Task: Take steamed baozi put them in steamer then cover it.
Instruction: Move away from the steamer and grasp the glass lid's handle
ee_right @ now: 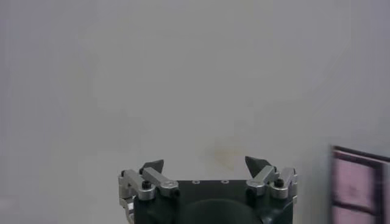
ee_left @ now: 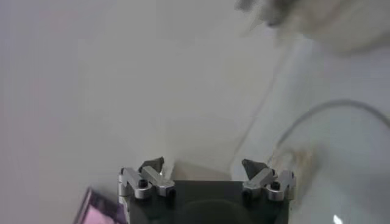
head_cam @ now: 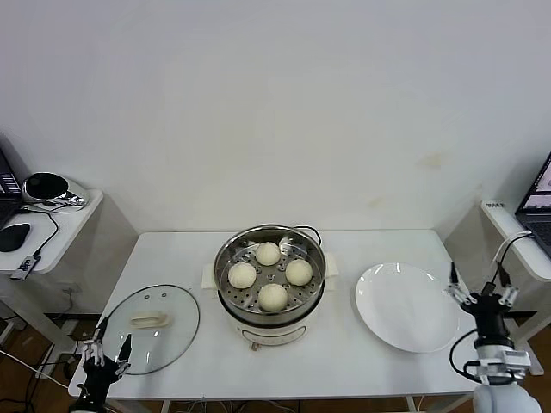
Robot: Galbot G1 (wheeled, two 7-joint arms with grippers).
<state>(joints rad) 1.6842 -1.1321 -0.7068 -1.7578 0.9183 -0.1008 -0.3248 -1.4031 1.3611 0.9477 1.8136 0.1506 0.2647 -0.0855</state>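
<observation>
Here, from left to right across the head view:

Side shelf: a white shelf [head_cam: 69, 225] stood at the left edge of the frame, carrying a shiny dark rounded object [head_cam: 47, 188] and a black cable.

Left end effector [head_cam: 107, 354]: it sat at the lower left of the frame, at the near left corner of the counter [head_cam: 353, 361], just beside the near rim of the cover. Its fingers were spread apart and held nothing. In the left wrist view the left end effector [ee_left: 203, 165] showed both fingertips wide apart with only pale blurred surface between them.

Cover [head_cam: 151, 329]: the clear glass lid lay flat on the counter at lower left, cream handle up, apart from the steamer.

Steamer [head_cam: 271, 297]: the steel pot stood at the lower centre of the frame, on its white base, uncovered.

Steamed baozi [head_cam: 273, 296]: four pale buns rested on the perforated tray inside the steamer, set in a diamond, near each other.

Plate [head_cam: 406, 306]: a white plate lay flat on the counter at lower right, well apart from the steamer.

Right end effector [head_cam: 480, 294]: it stood at the lower right of the frame, just beside the plate's right rim, fingers spread and gripping nothing. The right wrist view showed the right end effector [ee_right: 205, 163] with tips wide apart against a plain wall.
</observation>
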